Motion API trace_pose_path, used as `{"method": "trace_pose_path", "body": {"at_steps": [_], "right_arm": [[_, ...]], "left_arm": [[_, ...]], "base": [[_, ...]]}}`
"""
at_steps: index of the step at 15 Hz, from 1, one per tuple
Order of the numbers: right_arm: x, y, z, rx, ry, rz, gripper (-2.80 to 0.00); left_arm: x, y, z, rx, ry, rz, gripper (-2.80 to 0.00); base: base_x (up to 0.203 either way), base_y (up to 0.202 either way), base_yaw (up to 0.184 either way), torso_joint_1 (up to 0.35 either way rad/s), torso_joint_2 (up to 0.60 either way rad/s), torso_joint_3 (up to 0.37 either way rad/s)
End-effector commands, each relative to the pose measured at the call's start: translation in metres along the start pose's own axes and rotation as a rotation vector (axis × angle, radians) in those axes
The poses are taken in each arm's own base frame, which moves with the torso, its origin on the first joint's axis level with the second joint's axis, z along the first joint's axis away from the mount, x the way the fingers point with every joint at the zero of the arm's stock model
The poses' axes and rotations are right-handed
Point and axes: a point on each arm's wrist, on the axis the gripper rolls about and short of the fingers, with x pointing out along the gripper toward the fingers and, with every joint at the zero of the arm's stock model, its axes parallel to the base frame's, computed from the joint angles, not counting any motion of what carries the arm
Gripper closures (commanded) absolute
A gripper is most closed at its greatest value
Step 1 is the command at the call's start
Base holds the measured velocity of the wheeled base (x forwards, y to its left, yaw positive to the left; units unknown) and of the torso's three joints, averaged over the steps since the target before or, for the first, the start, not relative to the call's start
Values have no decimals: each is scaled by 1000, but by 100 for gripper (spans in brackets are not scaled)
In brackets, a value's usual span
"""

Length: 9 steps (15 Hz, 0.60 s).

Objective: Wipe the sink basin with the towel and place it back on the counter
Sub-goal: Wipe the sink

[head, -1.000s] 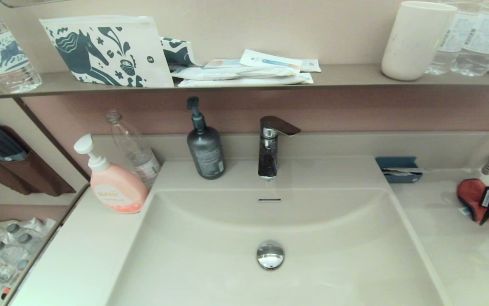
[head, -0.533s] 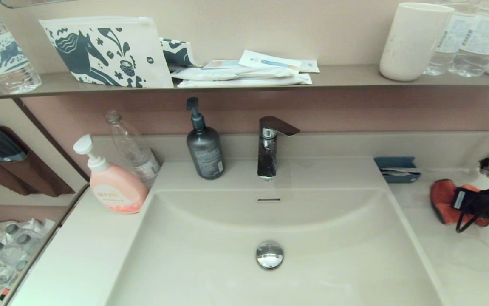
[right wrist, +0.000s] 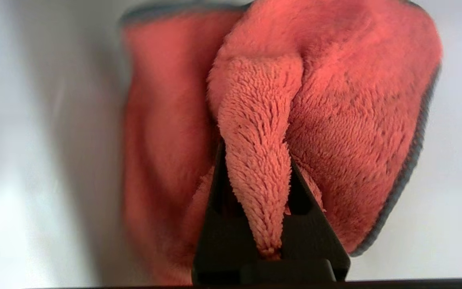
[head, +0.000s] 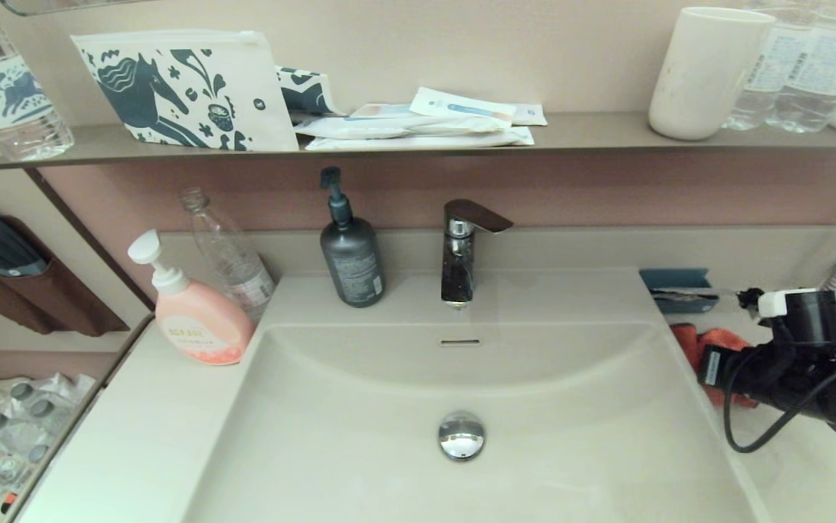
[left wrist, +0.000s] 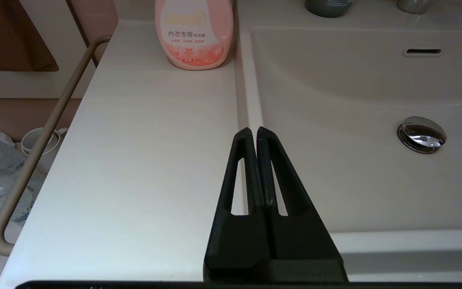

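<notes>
On my head view the right gripper (head: 708,367) sits at the right rim of the sink basin (head: 461,392), over the counter (head: 788,479), and its own black body and looping cable hide most of what it carries: I only get a strip of the towel (head: 712,341) poking out on its basin side. My right wrist view settles it: the fingers (right wrist: 214,188) are clamped on a bunched fold of the towel (right wrist: 335,120), the rest hanging in front with its grey edging showing, the pale surface behind too blurred to place. The left gripper (left wrist: 256,130) never appears on the head view; from its wrist camera I see its fingers pressed together with nothing between them, above the seam where the counter (left wrist: 134,140) meets the basin, a pink pump bottle (left wrist: 193,34) beyond, cut off at the top.
</notes>
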Motion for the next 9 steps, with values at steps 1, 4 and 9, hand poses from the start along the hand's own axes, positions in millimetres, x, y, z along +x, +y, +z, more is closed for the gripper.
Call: {"method": "trace_pose_path", "body": {"at_steps": [1, 4, 9], "right_arm": [[-20, -2, -13, -39, 50, -14, 0], [-56, -15, -22, -92, 113, -98, 0], [-95, -42, -36, -165, 228, -264, 0]], "left_arm": [[0, 0, 0, 0, 0, 0, 0], [0, 0, 0, 0, 0, 0, 0], [0, 0, 0, 0, 0, 0, 0]], "base": [[0, 0, 0, 0, 0, 0], [0, 0, 0, 0, 0, 0], [0, 0, 0, 0, 0, 0]]}}
